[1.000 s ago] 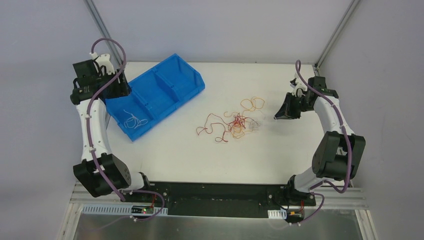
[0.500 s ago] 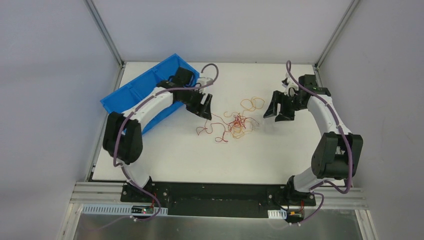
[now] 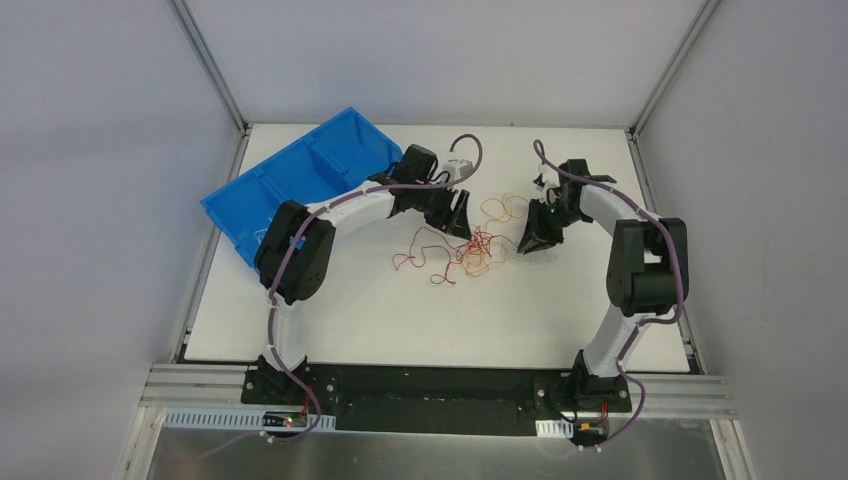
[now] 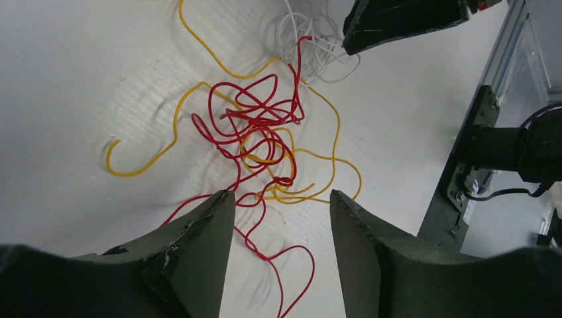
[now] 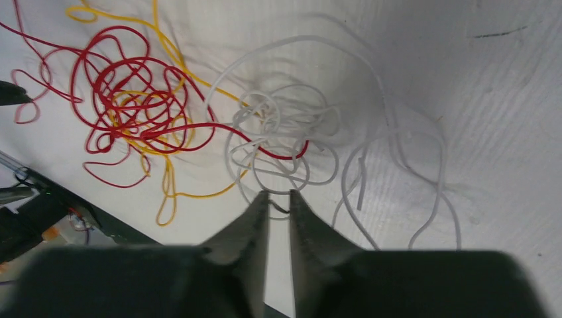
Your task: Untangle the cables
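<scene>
Cables (image 3: pixel 465 250) lie in one loose tangle near the middle of the white table (image 3: pixel 330 310). They are very thin, curly wires. On the left of the heap, open red loops spread out. In the middle a dense red knot is mixed with orange-yellow strands. Further orange-yellow loops lie on the far side, and pale white coils lie on the right edge.

The blue bin (image 3: pixel 300 170) stands at the far left of the table. Half a second ago the left gripper (image 3: pixel 456 226) was nearer to the bin. It has now come over the left part of the tangle, with its jaws wide apart and nothing between them. The right gripper (image 3: pixel 528 243) has also moved inward and stands over the white coils. Its jaws are drawn together to a thin slit. I cannot tell if a white strand is caught there.

The table is matte and plain, grey walls (image 3: pixel 90 200) surround it, and metal posts (image 3: pixel 205 65) rise at the far corners.
</scene>
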`<state>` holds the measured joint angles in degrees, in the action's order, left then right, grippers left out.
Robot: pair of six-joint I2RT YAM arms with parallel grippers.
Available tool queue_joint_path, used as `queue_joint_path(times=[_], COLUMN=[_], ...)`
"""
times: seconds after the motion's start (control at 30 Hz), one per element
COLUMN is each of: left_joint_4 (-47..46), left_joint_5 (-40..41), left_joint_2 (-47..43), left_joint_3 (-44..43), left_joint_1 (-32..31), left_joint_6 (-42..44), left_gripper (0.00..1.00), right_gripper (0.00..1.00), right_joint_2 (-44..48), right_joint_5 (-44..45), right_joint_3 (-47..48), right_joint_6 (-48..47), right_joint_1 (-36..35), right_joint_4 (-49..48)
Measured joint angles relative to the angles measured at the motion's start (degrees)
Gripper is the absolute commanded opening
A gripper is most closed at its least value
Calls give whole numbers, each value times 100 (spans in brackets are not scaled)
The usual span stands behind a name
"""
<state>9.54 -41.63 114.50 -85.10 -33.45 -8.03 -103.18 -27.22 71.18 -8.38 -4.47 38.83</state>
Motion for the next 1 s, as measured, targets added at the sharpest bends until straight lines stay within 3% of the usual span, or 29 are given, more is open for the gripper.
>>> queue_joint_path(times=[0.07,0.33,0.53,0.6,0.67,0.83,1.0], left_joint_4=[-175,-839,-1941,-2470,-2830,-3379,-3722], left_joint_5=[7,2,-190,-275,-334,-466,-450], left_joint_2=[72,79,79,74,55,-52,-306], left_joint_3=[-7,13,177,372,560,728,752], left_joint_1=[-44,-157,-459,-535,-588,-590,-586], left_joint_6=[-164,-579,-1220,-1405,-1517,-1486,-1357], left_gripper=[56,66,89,91,89,65,67], right_gripper=[0,0,0,0,0,0,0], right_joint_2=[-114,542,1471,1650,1740,1871,1928], right_joint_5=[55,-516,-1405,-1751,-2065,-2708,-2994], right_joint_3=[0,-11,2,70,203,481,614], right_joint_6=[-114,-350,-227,-125,-15,271,492], right_joint_1=[-2,293,369,356,334,269,197], right_joint_4=[33,299,391,455,481,479,490])
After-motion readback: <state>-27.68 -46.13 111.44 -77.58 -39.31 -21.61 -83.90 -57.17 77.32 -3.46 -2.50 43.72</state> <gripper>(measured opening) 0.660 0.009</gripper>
